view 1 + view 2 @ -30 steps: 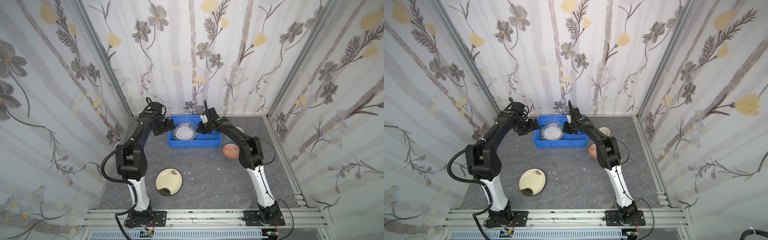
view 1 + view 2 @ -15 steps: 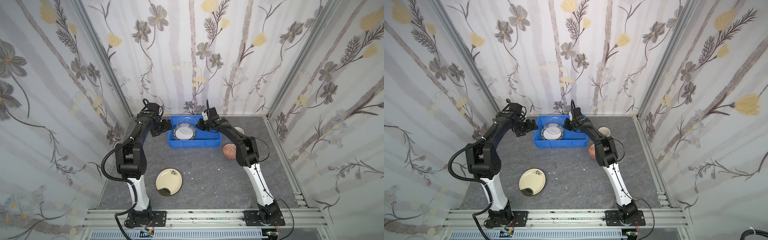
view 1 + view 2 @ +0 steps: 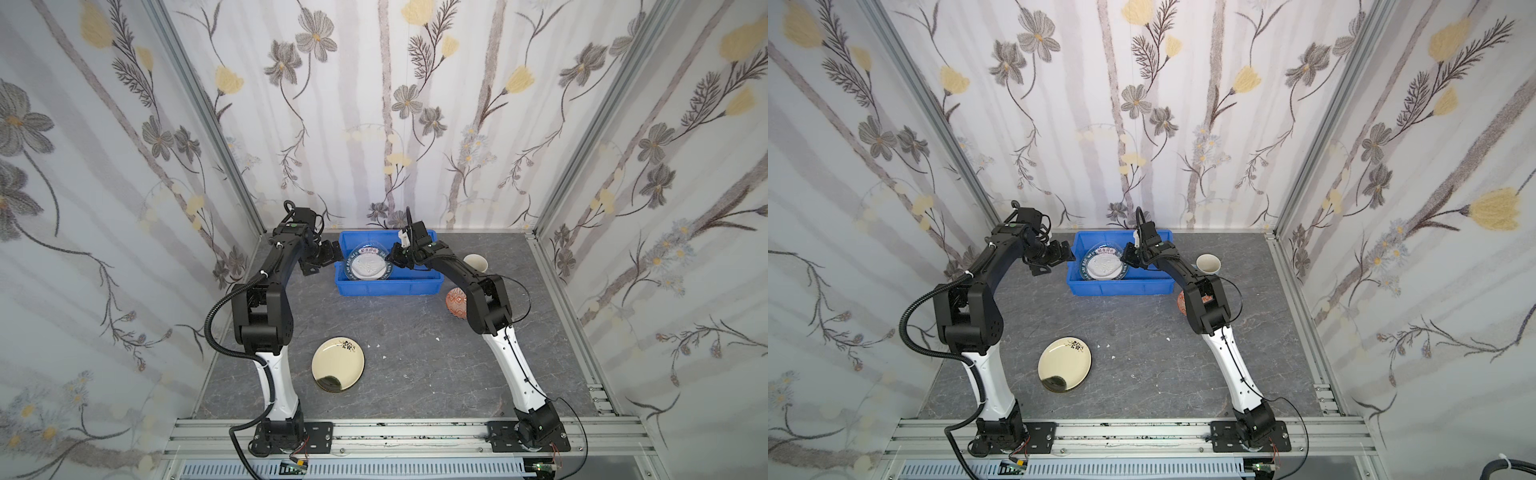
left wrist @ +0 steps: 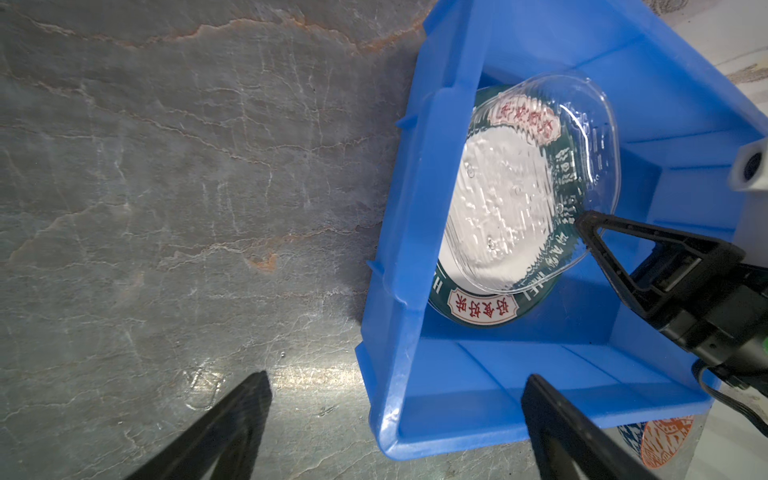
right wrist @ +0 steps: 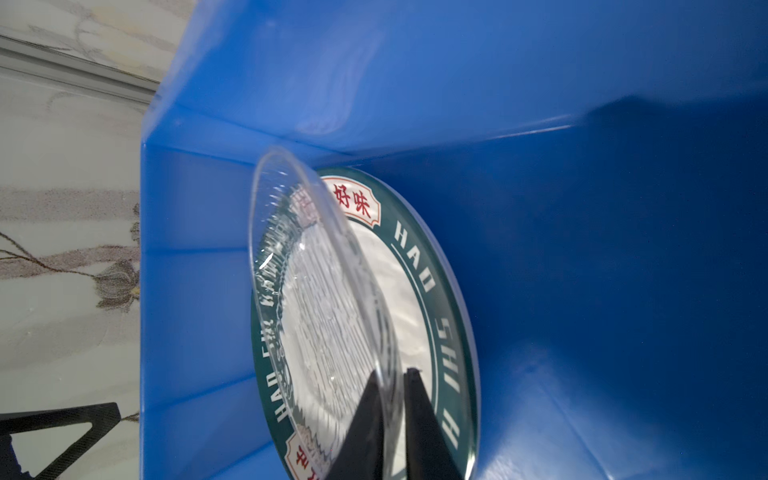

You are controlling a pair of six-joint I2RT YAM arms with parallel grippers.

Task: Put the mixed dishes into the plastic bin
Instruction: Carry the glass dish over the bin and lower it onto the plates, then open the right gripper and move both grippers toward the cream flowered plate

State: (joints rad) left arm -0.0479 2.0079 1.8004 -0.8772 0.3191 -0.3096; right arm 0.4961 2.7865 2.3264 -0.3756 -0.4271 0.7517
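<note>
Glass first: the clear glass plate [image 5: 316, 291] tilts over the teal plate [image 5: 432, 291] at the left end of the blue plastic bin [image 4: 415, 208]. My right gripper [image 5: 392, 374] straddles its rim, jaws barely parted; gripping or merely cradling, I cannot tell. I'd lower that edge flat, then widen and lift straight off. My left gripper [image 4: 397, 376] hangs spread wide outside the bin.
</note>
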